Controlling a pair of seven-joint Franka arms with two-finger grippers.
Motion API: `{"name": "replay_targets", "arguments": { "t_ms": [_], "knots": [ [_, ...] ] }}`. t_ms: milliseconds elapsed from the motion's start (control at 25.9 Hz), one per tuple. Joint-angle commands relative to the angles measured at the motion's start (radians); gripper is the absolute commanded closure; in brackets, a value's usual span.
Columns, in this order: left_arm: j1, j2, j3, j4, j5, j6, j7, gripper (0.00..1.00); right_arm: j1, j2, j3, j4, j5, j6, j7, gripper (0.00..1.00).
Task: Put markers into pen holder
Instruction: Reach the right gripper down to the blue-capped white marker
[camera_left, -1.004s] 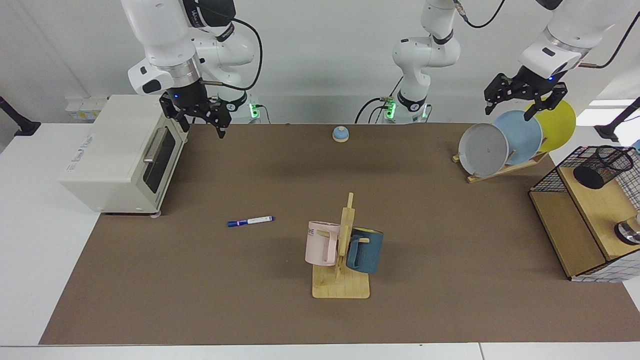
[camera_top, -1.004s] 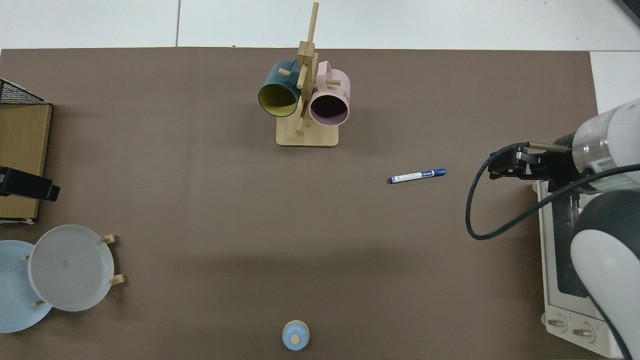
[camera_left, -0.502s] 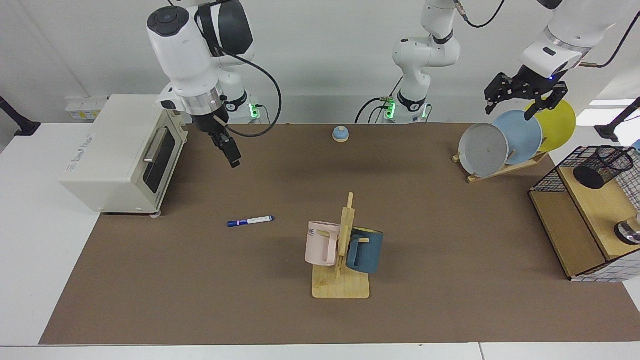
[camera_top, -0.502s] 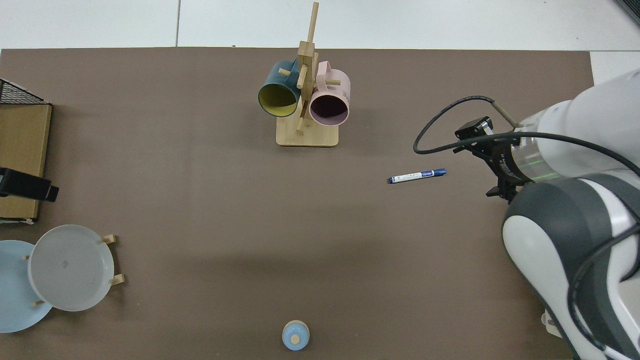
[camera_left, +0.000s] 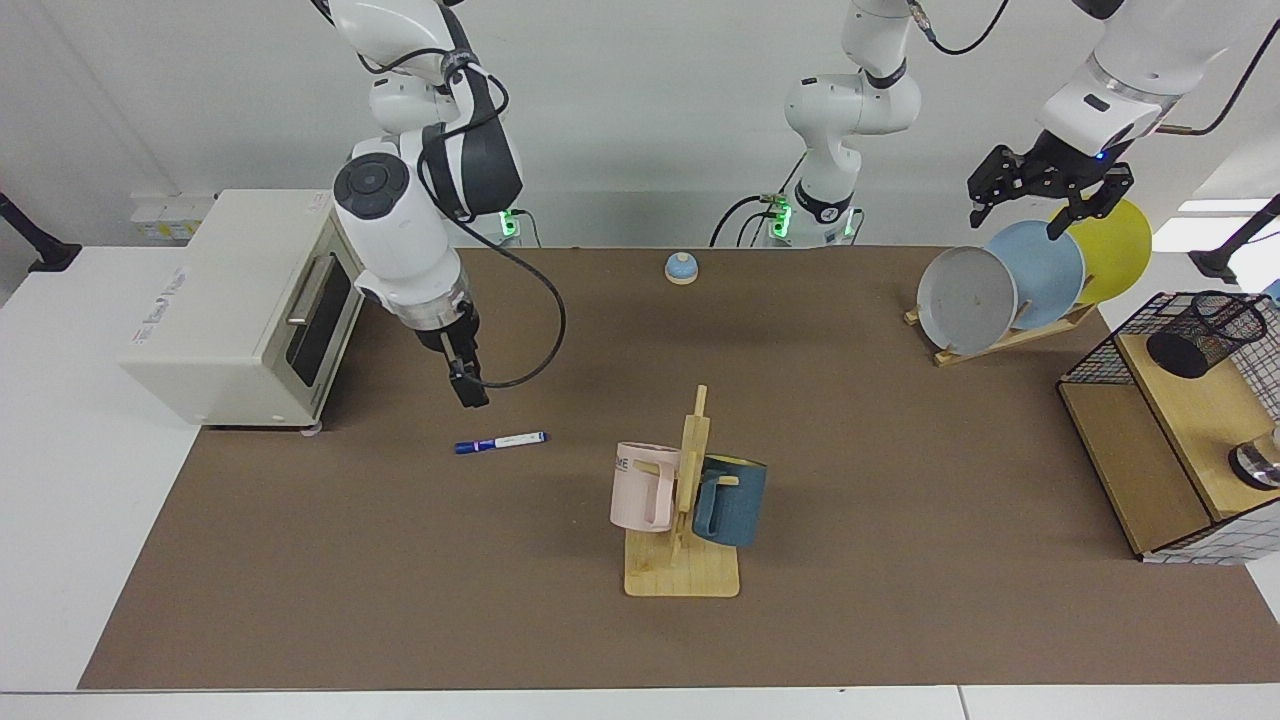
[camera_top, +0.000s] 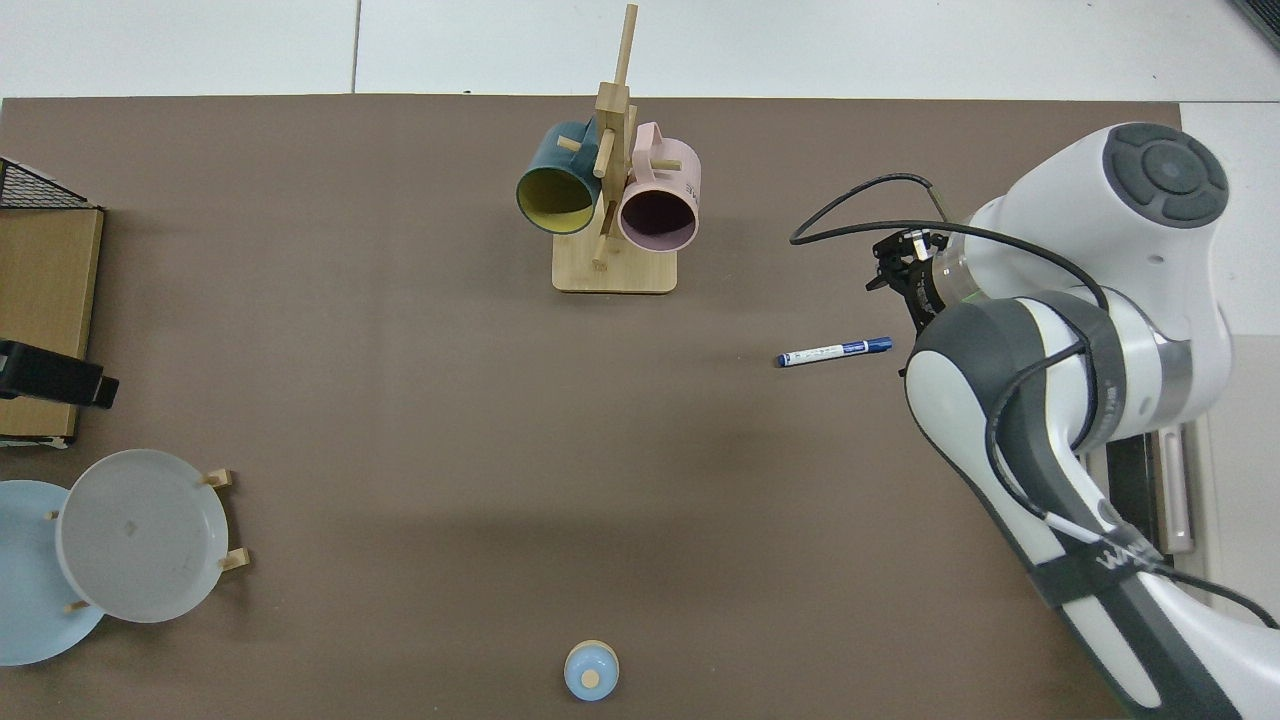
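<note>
The marker (camera_left: 500, 441) lies flat on the table (camera_left: 420, 600), towards the toaster-oven (camera_left: 240, 310) side. The right gripper (camera_left: 468, 390) hangs just above it, holding nothing; its opening cannot be told. The left gripper (camera_left: 1045, 195) waits open over the plates (camera_left: 1000, 290). The holder (camera_left: 1205, 335) sits on the shelf (camera_left: 1150, 470) at the opposite edge.

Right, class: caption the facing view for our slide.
Right gripper hovers above the marker; left gripper waits over the plates.

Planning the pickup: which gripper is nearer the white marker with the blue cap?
Right. The right gripper hangs just above the white marker with the blue cap; the left gripper waits far across the table, over the plates.
</note>
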Motion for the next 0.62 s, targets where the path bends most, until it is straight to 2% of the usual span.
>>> {"name": "replay_targets", "arguments": {
  "t_ms": [0,232,579],
  "knots": [
    [0.001,-0.038,0.0,-0.047,0.003,0.0,-0.006,0.0,-0.013,0.045,0.001,-0.026,0.028,0.089,0.083,0.0],
    [0.001,-0.039,0.002,-0.049,0.003,0.0,-0.008,0.0,-0.014,0.062,0.003,-0.162,0.033,0.255,0.112,0.0],
    [0.001,-0.041,0.002,-0.055,0.003,-0.001,-0.01,0.0,-0.014,0.102,0.001,-0.245,0.034,0.364,0.06,0.0]
  ]
}}
